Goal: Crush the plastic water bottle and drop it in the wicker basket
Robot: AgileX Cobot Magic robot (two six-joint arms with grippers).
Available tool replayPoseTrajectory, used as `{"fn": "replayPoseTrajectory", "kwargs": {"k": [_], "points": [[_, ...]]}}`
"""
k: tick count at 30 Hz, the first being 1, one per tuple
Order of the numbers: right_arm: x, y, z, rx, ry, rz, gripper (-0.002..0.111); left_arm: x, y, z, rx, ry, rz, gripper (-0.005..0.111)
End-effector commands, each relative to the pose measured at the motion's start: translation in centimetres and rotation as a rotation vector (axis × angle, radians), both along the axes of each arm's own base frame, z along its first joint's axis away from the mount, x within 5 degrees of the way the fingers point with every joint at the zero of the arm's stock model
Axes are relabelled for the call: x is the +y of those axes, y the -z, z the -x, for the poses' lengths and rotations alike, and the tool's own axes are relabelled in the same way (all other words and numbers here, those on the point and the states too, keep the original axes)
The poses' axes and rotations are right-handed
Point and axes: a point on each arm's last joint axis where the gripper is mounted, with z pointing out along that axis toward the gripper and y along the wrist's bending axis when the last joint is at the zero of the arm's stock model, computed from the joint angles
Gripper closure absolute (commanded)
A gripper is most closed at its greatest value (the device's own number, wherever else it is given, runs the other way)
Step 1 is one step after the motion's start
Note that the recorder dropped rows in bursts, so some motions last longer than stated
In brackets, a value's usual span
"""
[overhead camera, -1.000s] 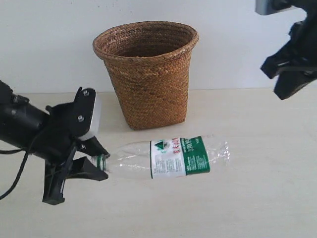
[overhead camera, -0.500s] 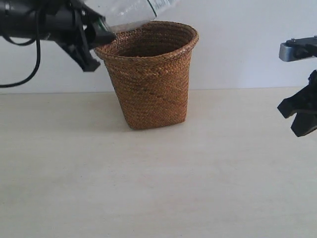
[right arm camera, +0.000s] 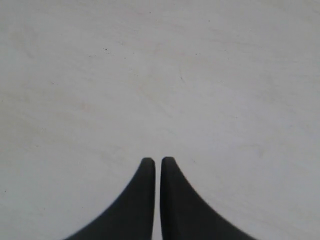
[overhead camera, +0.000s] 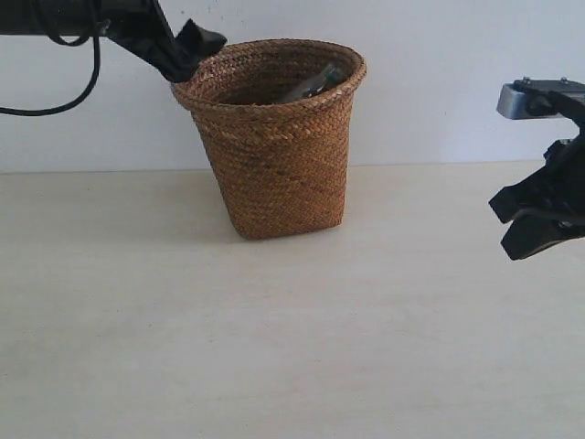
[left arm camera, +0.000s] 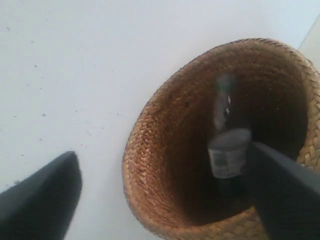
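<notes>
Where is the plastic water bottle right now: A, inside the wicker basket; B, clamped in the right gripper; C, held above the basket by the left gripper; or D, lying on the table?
A: the plastic water bottle sits inside the wicker basket, and the left gripper is open and empty.

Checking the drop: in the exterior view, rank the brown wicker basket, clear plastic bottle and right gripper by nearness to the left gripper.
1. Brown wicker basket: its rim is right beside the left gripper.
2. Clear plastic bottle: inside the basket, toward its right wall.
3. Right gripper: far right.
</notes>
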Motion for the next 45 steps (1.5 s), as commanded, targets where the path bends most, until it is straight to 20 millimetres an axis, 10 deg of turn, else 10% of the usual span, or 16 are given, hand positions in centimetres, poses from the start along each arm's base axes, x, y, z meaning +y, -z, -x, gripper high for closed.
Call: {"fn": "replayPoseTrajectory", "kwargs": {"k": [1, 12, 30, 45], "points": [[0.0, -0.3, -0.1, -0.042, -0.013, -0.012, 0.108, 0.7, -1.0, 2.2, -0.004, 0.002, 0.030, 0.095], [-3.8, 0.4, 0.1, 0.005, 0.125, 0.389, 0.108, 0.9, 2.6, 6.9, 0.242, 0.152, 0.021, 0.102], [-4.0, -0.7, 1.4, 0.027, 0.139, 0.401, 0.108, 5.6, 6.6, 9.7, 0.797, -0.335, -0.199, 0.102], [-4.1, -5.4, 9.8, -0.510, 0.310, 0.187, 0.108, 7.9, 5.1, 16.7, 0.531, -0.343, 0.127, 0.102]]}}
